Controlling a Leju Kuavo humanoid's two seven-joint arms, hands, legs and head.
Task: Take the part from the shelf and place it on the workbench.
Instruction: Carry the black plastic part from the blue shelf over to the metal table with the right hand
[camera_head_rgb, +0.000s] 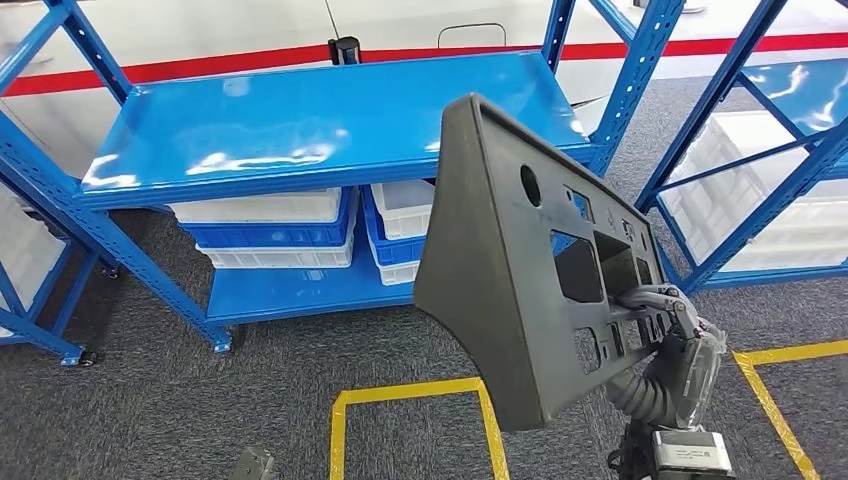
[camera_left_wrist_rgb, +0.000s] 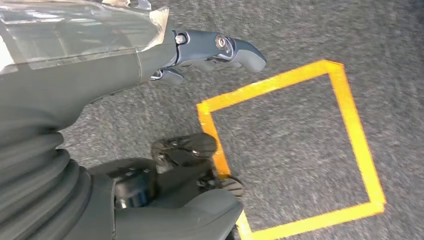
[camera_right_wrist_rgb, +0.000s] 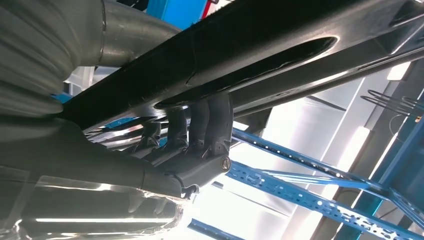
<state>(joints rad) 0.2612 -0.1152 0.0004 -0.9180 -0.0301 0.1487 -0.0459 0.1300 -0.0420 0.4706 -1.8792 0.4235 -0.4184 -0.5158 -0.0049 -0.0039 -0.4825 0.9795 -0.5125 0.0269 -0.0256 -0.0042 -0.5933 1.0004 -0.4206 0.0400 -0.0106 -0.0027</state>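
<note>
Head view: a blue steel shelf (camera_head_rgb: 300, 130) stands ahead on grey carpet (camera_head_rgb: 150, 410), its upper deck bare and glossy. On its lower deck sit stacked white and blue bins (camera_head_rgb: 270, 230) on the left and a second stack of bins (camera_head_rgb: 400, 225) beside them. A second blue rack (camera_head_rgb: 760, 150) stands to the right, holding large white crates (camera_head_rgb: 790, 200). Beyond the shelf runs a pale wall with a red stripe (camera_head_rgb: 200, 68). Yellow floor tape (camera_head_rgb: 410, 395) outlines a rectangle on the carpet in front of the shelf; another yellow tape line (camera_head_rgb: 780, 360) lies to the right.

The part (camera_head_rgb: 520, 270), a dark grey moulded panel with one round hole and several rectangular cut-outs, is off the shelf and held in the air in front of the shelf's right end, standing on edge and tilted, its broad face towards the camera. It overlaps the shelf's right upright and the right-hand bins in this view; whether it touches them cannot be told. Open carpet lies below and to the left of it.

The right hand (camera_head_rgb: 665, 310) grips the part at its lower right portion, fingers hooked through a cut-out. In the right wrist view the fingers (camera_right_wrist_rgb: 207, 125) wrap over a bar of the panel (camera_right_wrist_rgb: 260, 45).

The left hand (camera_left_wrist_rgb: 210, 52) hangs low over the carpet near the taped rectangle (camera_left_wrist_rgb: 350, 115), holding nothing, its fingers loosely extended.
</note>
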